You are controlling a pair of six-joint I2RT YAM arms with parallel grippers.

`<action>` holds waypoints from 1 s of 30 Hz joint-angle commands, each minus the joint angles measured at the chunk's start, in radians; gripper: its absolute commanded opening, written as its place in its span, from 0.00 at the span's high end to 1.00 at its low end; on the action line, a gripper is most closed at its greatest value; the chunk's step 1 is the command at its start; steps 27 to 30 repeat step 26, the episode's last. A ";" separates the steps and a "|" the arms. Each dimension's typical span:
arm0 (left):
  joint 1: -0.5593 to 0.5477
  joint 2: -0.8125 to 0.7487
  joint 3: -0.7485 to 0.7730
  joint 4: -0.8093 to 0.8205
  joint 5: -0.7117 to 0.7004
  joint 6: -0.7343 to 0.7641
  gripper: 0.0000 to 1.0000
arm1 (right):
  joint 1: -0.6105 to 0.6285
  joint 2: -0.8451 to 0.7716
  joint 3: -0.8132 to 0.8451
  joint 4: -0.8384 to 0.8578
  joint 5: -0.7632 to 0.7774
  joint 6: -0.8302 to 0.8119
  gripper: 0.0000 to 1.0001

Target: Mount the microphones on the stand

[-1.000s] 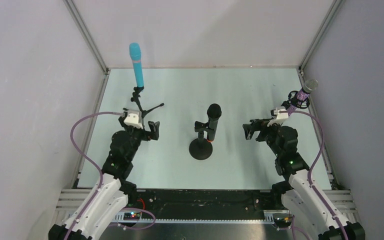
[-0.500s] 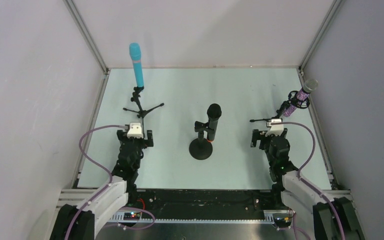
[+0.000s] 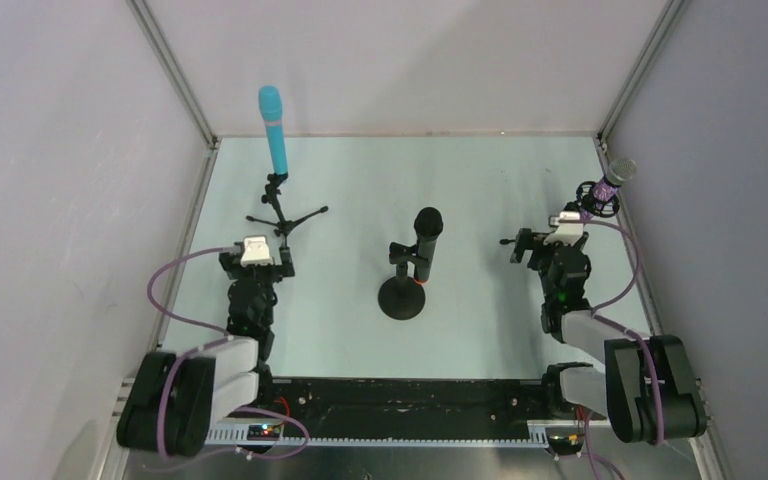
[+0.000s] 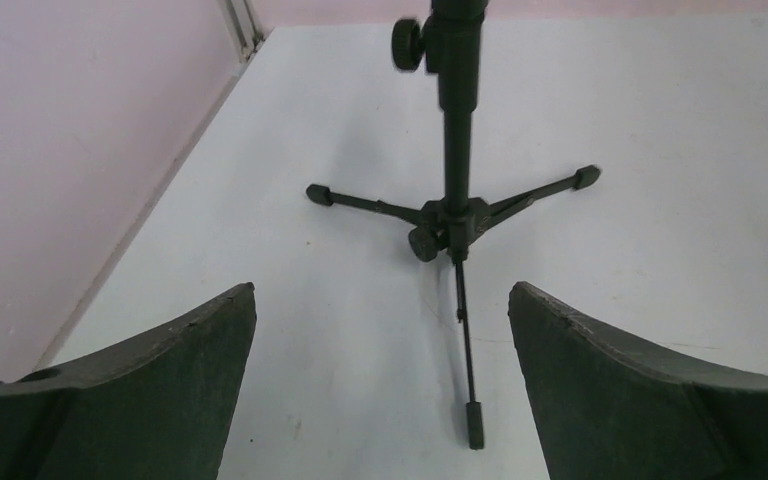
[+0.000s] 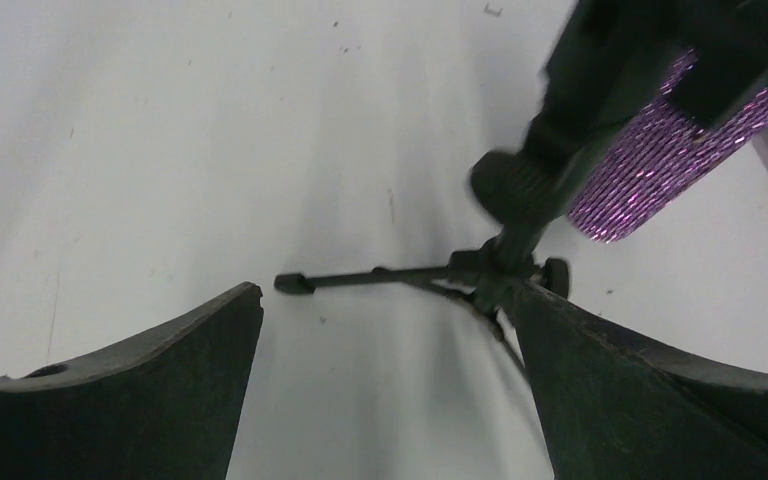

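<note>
The cyan-blue microphone [image 3: 273,129] stands upright in a black tripod stand [image 3: 282,213] at the back left; the stand also shows in the left wrist view [image 4: 453,215]. The black microphone with an orange end [image 3: 425,243] sits in a round-base stand [image 3: 401,298] in the middle. The glittery purple microphone [image 3: 607,186] is clipped in a tripod stand at the right [image 5: 650,150]. My left gripper [image 3: 257,262] is open and empty just in front of the left tripod [image 4: 380,330]. My right gripper [image 3: 550,244] is open and empty, close to the purple microphone's stand [image 5: 385,330].
The pale table [image 3: 360,190] is bounded by grey walls and metal corner posts on the left [image 3: 175,75] and right [image 3: 635,70]. The tripod legs [image 4: 465,350] [image 5: 360,280] spread low over the surface near each gripper.
Both arms have lowered their grippers and moved them slightly outward, away from the middle stand. Both grippers now sit low near their own tripods. The microphones have not moved.
</note>
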 commanded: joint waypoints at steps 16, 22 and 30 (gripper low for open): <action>0.099 0.229 0.132 0.113 -0.024 -0.080 0.00 | -0.169 0.187 0.015 0.250 -0.162 0.106 0.01; 0.099 0.230 0.132 0.114 -0.025 -0.080 0.00 | -0.166 0.186 0.019 0.242 -0.162 0.101 0.01; 0.100 0.236 0.140 0.112 -0.033 -0.082 0.00 | -0.164 0.187 0.018 0.241 -0.162 0.101 0.00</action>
